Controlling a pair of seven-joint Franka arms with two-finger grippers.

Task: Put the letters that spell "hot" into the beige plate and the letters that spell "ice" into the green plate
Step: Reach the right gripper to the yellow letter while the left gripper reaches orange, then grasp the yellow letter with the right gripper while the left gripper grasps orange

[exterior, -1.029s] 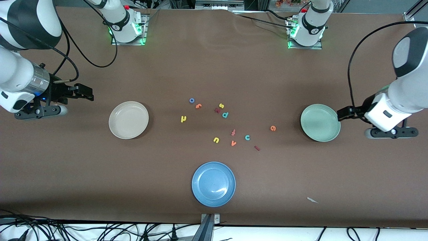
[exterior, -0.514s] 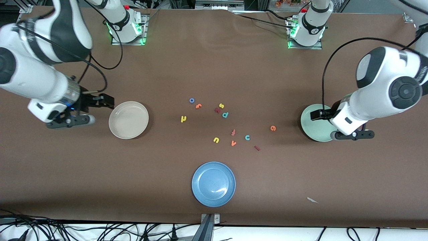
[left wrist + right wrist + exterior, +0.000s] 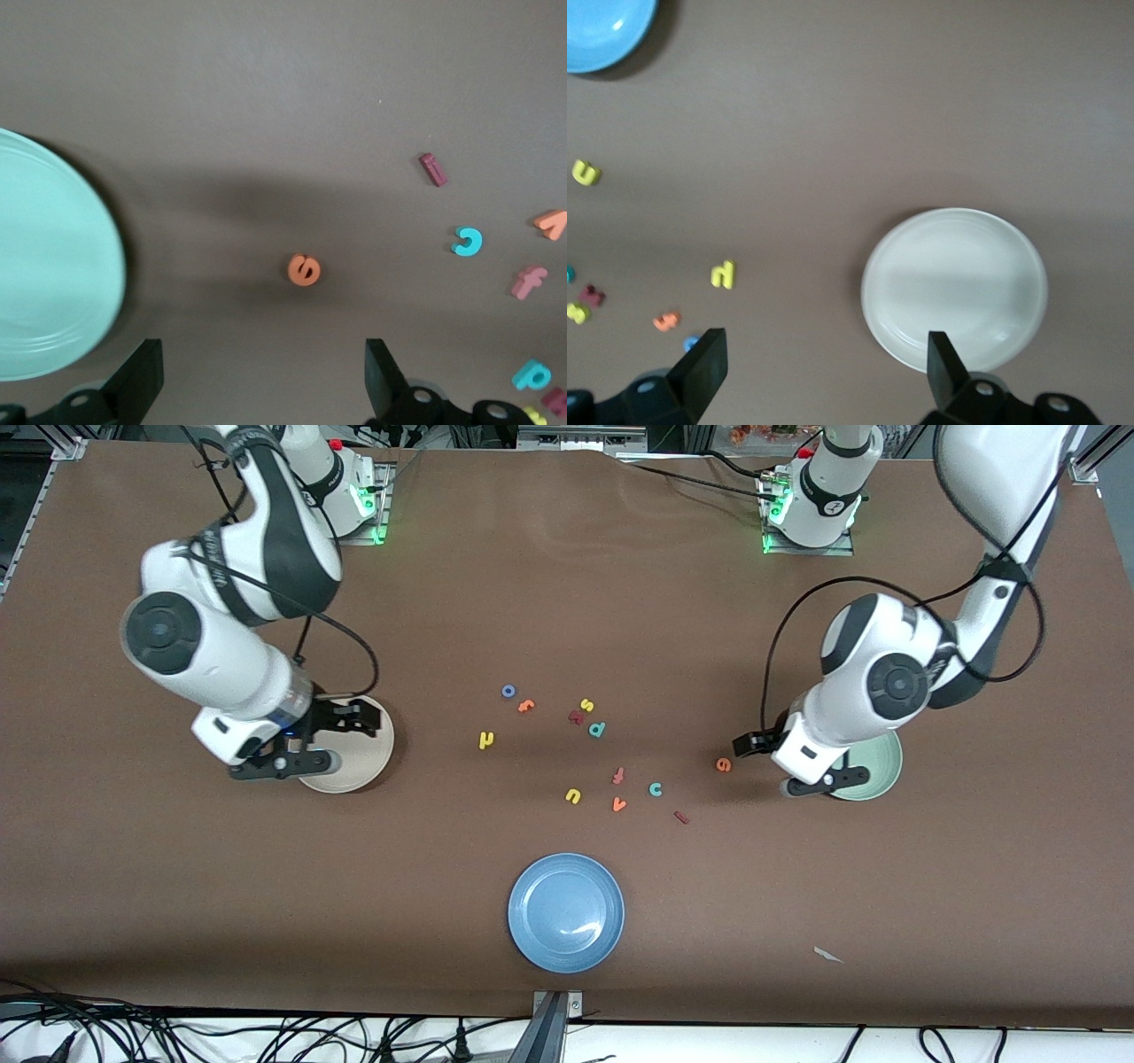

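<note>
Orange "e" (image 3: 724, 764) is lying flat on the brown desk (image 3: 567, 584), just beside the left gripper (image 3: 742, 745) on the side toward the middle of the desk, and I am reading it as the nearest pick. In the left wrist view it is sitting ahead of the wide-open, empty jaws, roughly centred between the two fingers, so I judge a short advance and a drop would bracket it. It is a small, rounded foam piece with no clear long axis. The green plate (image 3: 877, 766) is lying under the left wrist, close by for the drop-off.

Teal "c" (image 3: 656, 788) and the dark red "i" (image 3: 680, 817) are waiting a little nearer the front camera, toward the middle of the desk.

My right gripper (image 3: 359, 717) is hanging over the beige plate (image 3: 354, 766), jaws fully spread and holding nothing. Yellow "h" (image 3: 485, 739), pink "t" (image 3: 525, 706) and blue "o" (image 3: 508, 690) are lying well apart from it toward the centre.
</note>
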